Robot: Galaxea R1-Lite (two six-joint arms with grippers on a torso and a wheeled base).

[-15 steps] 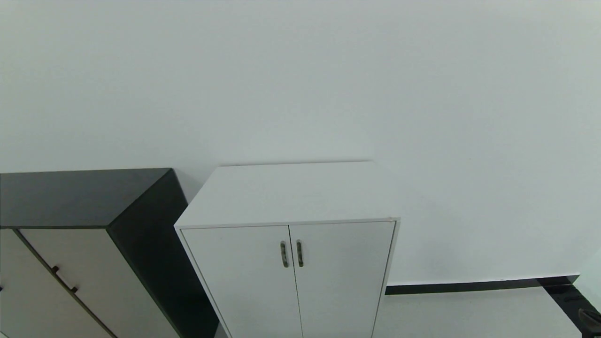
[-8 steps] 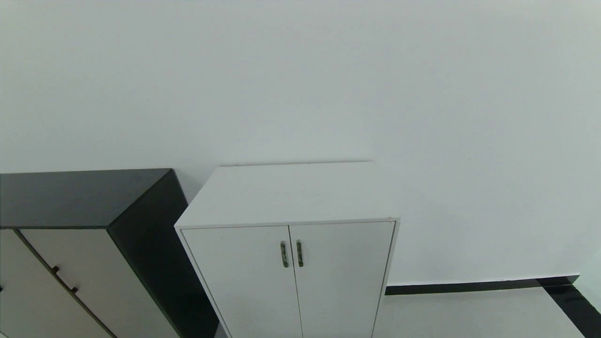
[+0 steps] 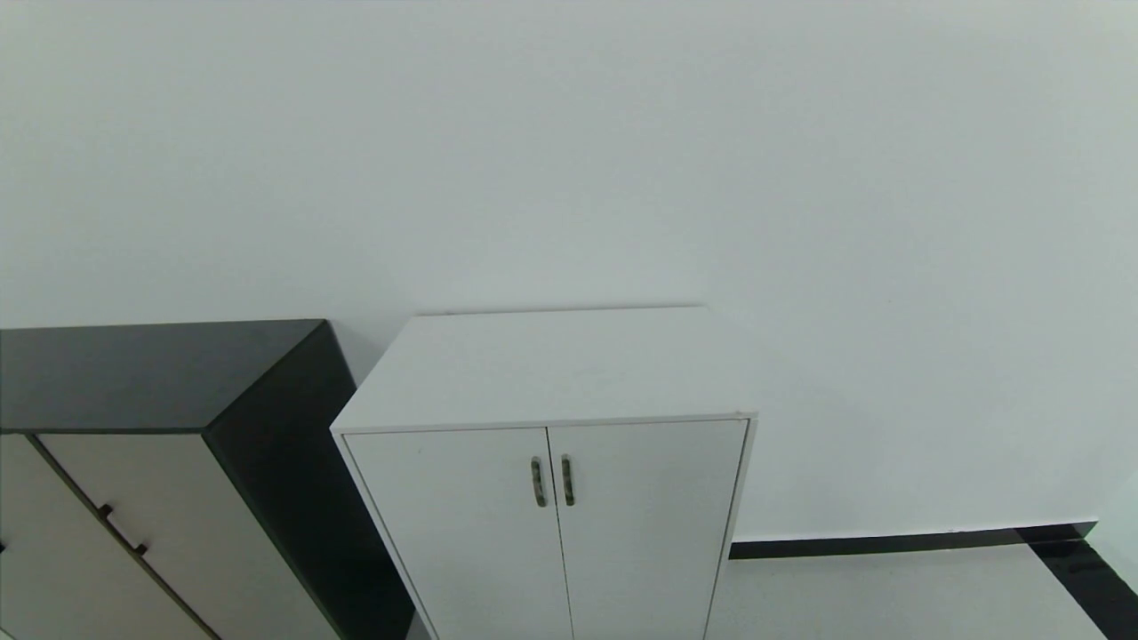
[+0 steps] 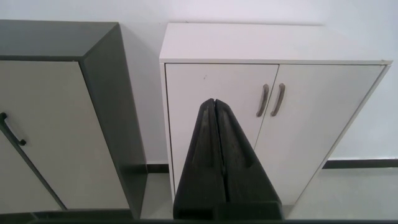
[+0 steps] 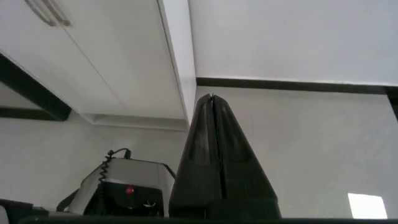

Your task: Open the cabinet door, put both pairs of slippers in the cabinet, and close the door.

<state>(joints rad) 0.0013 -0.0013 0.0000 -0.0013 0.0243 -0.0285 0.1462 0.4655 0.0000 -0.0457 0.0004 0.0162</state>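
Observation:
A white two-door cabinet [image 3: 551, 462] stands against the wall with both doors shut and two metal handles [image 3: 551, 481] side by side at the middle seam. In the left wrist view my left gripper [image 4: 216, 102] is shut with nothing in it, held in front of the left door [image 4: 211, 93] of the white cabinet [image 4: 273, 81], some way off it. In the right wrist view my right gripper [image 5: 212, 98] is shut and empty, high above the pale floor [image 5: 298, 143], well short of the cabinet's side [image 5: 124, 56].
A black cabinet with beige fronts [image 3: 151, 462] stands right beside the white one on its left. A black skirting strip [image 3: 889, 542] runs along the wall on the right, above open pale floor [image 3: 889, 596].
A dark object at the head view's lower right edge one second ago has left the picture. The cabinet and its doors have not moved.

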